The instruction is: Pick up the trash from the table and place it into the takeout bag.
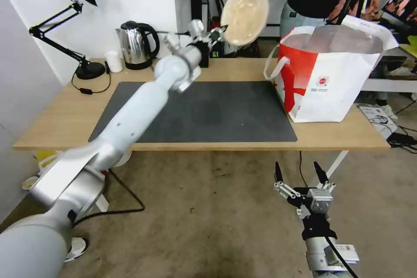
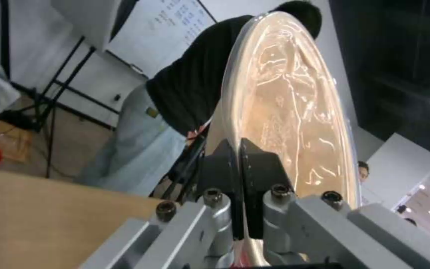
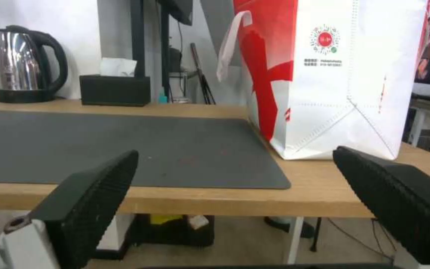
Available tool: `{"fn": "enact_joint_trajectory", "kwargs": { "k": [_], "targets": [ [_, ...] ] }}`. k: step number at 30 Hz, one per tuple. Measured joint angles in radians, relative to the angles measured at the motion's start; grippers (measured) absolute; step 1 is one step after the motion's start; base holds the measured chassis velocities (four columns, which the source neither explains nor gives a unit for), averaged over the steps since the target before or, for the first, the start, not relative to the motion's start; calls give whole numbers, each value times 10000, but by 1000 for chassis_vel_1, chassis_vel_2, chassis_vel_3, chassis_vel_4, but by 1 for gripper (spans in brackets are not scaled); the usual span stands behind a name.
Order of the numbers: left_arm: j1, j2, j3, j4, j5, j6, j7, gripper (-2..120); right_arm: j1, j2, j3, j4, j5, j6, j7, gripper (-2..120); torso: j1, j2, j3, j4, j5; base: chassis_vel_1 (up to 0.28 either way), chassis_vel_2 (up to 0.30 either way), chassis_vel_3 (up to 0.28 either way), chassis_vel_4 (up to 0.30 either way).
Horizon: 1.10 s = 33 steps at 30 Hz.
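Beige round bowl (image 1: 244, 14) hangs in the air above the far edge of the table (image 1: 56, 117), gripped by its rim in the left pincer (image 1: 218, 34). It is tipped up on edge, its broad face turned toward the head camera and its rim line running from about seven o'clock, where the pincer holds it, up to one o'clock. In the left wrist view the bowl (image 2: 295, 112) stands as a tall oval with its inside showing, rising straight away from the black fingertips (image 2: 262, 168), which are clenched on the rim with only the thin lip between them. The bowl is up at about twelve o'clock in the head view, left of and higher than the mouth of the takeout bag (image 1: 330, 82), not over it.

The takeout bag stands upright at the table's right end, at roughly two o'clock, its foil-lined mouth open, red side toward the dark grey mat (image 1: 208, 113), its base on the bare wood just right of the mat. The mat lies bare.

The right pincer (image 1: 299, 173) is in front of the table's near edge at about five o'clock, its fingers spread wide and holding nothing; from its wrist view the fingers (image 3: 90, 194) frame the bag (image 3: 339, 74) and the table front.

A kettle (image 1: 137, 45), a small white cup (image 1: 114, 61), a desk lamp (image 1: 78, 26) and a black tissue box (image 3: 115, 89) sit along the far edge.
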Motion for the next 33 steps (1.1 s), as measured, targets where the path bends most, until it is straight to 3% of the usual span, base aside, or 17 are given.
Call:
{"fn": "enact_joint_trajectory", "kwargs": {
  "k": [6,15,21,25,33],
  "targets": [
    [-959,-679,401,1491,-179,-26,596,0,1,0,0,0,0,0,0,100,0,0,0,3,0,0,0,0,0],
    [-1886,-1503,1143,3089,-423,-11,893,0,0,0,0,0,0,0,0,100,0,0,0,4,-1,0,0,0,0],
    [-2251,-2041,1480,3698,-462,6,907,0,0,0,0,0,0,0,0,100,0,0,0,0,0,0,0,0,0],
    [-2616,-2422,2124,4193,-521,20,882,0,0,0,0,0,0,0,0,100,0,1,-1,-2,0,0,0,0,0],
    [-2666,-2427,2919,4029,-595,21,816,0,2,0,-1,0,0,0,0,100,-1,2,-1,4,-2,0,0,0,0]
  ]
}}
